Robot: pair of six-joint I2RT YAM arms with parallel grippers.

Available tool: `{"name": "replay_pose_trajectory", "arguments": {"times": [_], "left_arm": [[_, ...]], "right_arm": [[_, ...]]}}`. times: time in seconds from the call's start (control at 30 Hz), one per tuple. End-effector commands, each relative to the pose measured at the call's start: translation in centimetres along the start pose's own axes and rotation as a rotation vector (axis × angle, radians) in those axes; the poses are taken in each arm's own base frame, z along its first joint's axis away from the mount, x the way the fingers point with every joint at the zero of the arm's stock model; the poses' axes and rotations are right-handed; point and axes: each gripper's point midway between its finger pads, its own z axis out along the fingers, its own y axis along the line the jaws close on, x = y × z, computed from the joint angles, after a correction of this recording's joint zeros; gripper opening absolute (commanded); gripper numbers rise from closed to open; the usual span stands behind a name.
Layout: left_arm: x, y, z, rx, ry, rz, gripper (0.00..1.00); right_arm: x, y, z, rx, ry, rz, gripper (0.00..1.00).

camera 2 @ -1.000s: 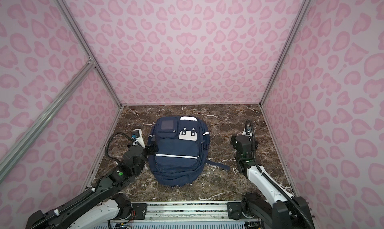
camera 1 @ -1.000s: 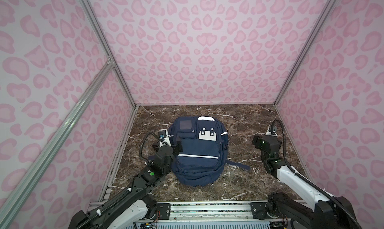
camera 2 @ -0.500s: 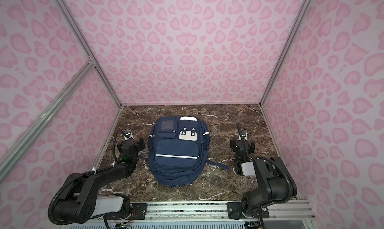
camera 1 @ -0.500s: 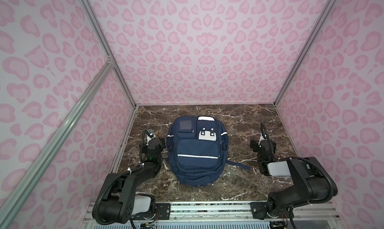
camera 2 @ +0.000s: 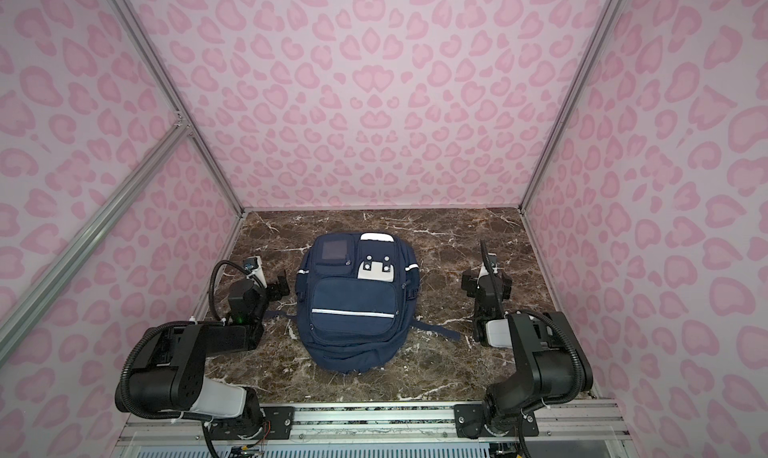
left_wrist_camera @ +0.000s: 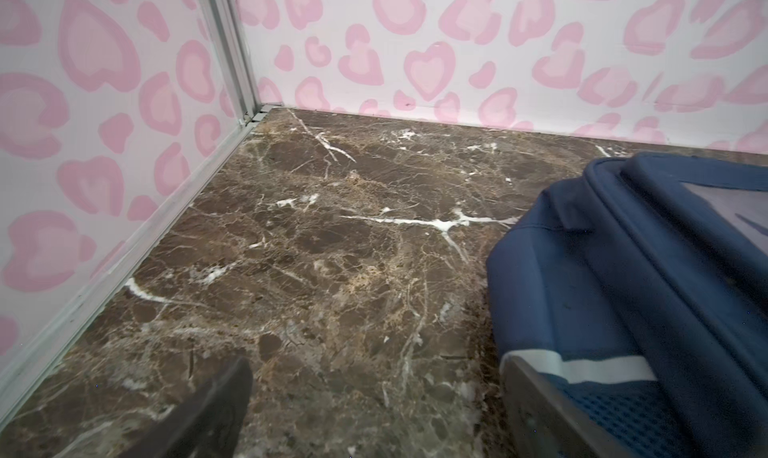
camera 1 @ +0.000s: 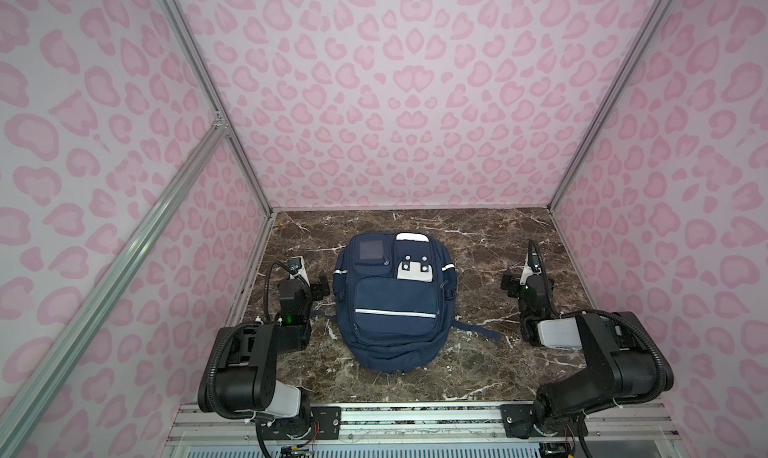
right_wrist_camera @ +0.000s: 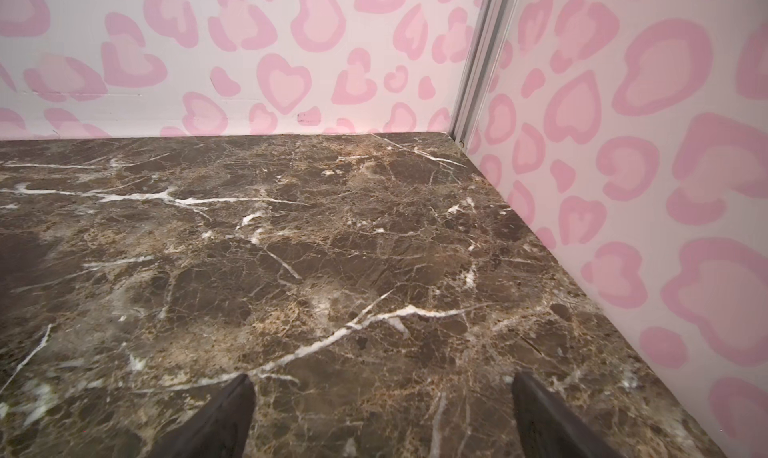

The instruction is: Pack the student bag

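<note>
The large navy-blue fabric student bag (camera 1: 395, 310) is seen lying flat, front pockets up, at the middle of the brown marble tabletop (camera 1: 478, 244). Just beside its left flank, the left gripper (left_wrist_camera: 376, 368) is held low, fingers spread wide, nothing gripped. Well apart on the other side, the right gripper (right_wrist_camera: 382, 378) is likewise parted wide and empty above the marble. Everything is enclosed by pink heart-patterned walls (camera 1: 415, 102).

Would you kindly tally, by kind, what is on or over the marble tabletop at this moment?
Navy student bag: 1
Grippers: 2, namely the left gripper and the right gripper, both open and empty
Total: 3
</note>
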Motion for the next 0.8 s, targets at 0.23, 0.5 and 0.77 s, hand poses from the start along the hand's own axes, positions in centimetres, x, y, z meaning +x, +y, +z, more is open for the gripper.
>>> {"name": "replay_pose_trajectory", "arguments": {"times": [0.23,0.5,0.77], "left_arm": [[-1.6,-1.1,-0.1,0.064,-0.061,0.018,0.97],[-1.7,-1.1,-0.1,0.061,-0.064,0.017,0.97],[-1.5,-1.1,-0.1,0.06,-0.06,0.016,0.97]], "right_arm": [[-0.4,0.2,0.3,-0.013,-0.007,0.014,0.98],[-0.4,0.2,0.1,-0.02,-0.012,0.014,0.98],[-3.5,0.4,-2.4,-0.035,-0.054,-0.011,0.98]]}}
